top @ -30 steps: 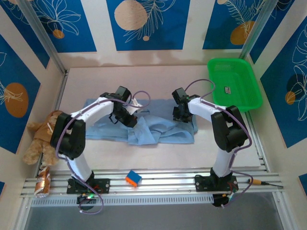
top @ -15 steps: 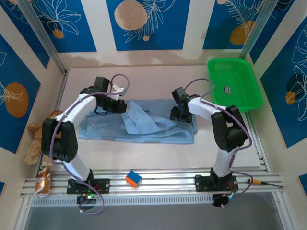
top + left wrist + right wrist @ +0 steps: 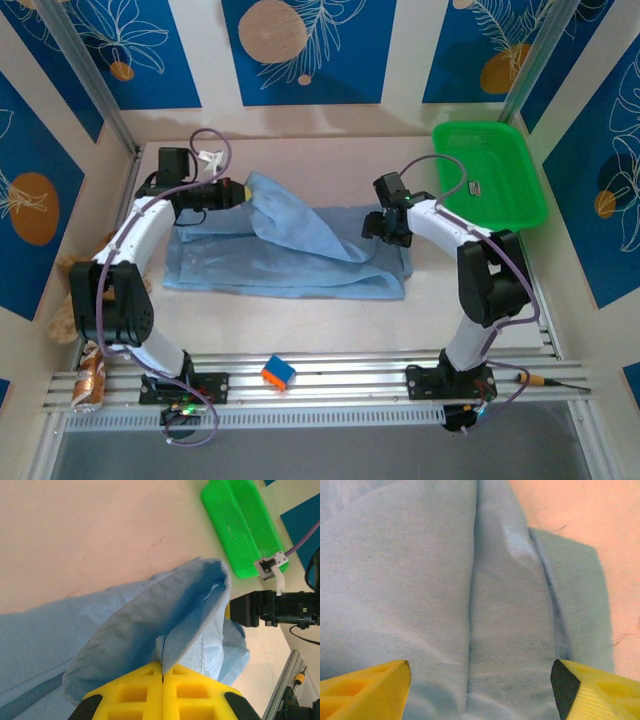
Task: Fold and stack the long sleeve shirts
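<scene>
Surface: pale beige bench (image 3: 330, 330), smooth, with faint hairline marks visible in the wrist views. It is enclosed by wall panels (image 3: 300, 50) of white and deep blue printed with leaf outlines and orange discs. An aluminium rail (image 3: 340, 385) runs along the near edge.

Other items:
- green plastic basket (image 3: 490, 150) (image 3: 240, 525), rectangular, at the far right corner
- teddy bear (image 3: 62, 318), tan and plush, at the left edge
- small orange-and-blue block (image 3: 278, 372) on the near rail

Task item: light blue long sleeve shirt (image 3: 290, 255) (image 3: 150, 615) (image 3: 420, 570), thin woven fabric, spread in a long band across the middle of the bench. One flap is lifted toward the far left corner.

Left fingers (image 3: 236, 193) (image 3: 150, 690): yellow, pressed fully together, with a hemmed fold of the shirt pinched between them. The raised cloth drapes down in a rounded loop.

Right fingers (image 3: 385, 226) (image 3: 365, 687): spread wide, nothing gripped. They are poised over the shirt's right end, where soft lengthwise creases run between the tips. Whether they touch the cloth cannot be told.
</scene>
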